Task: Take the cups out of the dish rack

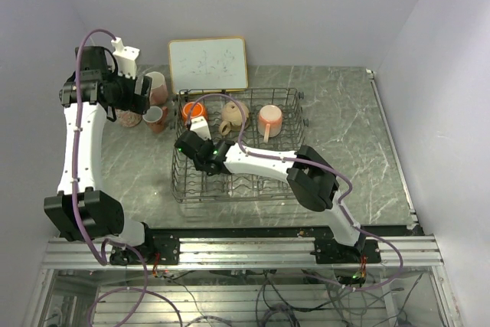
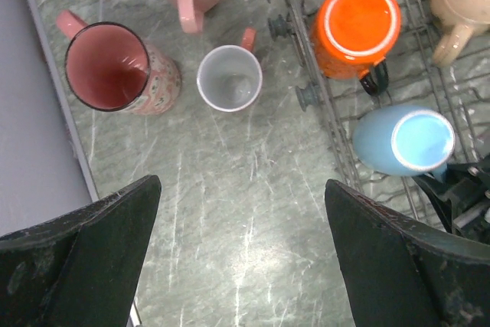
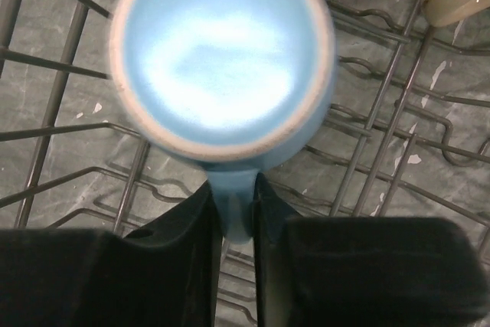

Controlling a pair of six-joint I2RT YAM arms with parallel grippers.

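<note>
At nine o'clock in the dish rack point(image 1: 230, 186), my right gripper point(image 3: 233, 220) pinches the blue mug point(image 3: 222, 59) by its handle, best lifted straight up.

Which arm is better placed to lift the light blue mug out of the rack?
Right. The right gripper is closed on the handle of the light blue mug inside the dish rack. The left gripper hangs open over the table outside the rack, holding nothing.

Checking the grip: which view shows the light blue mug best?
Right wrist: the light blue mug fills the frame, handle pinched by the right gripper. Left wrist shows it smaller, in the dish rack. Top external mostly hides it.
</note>
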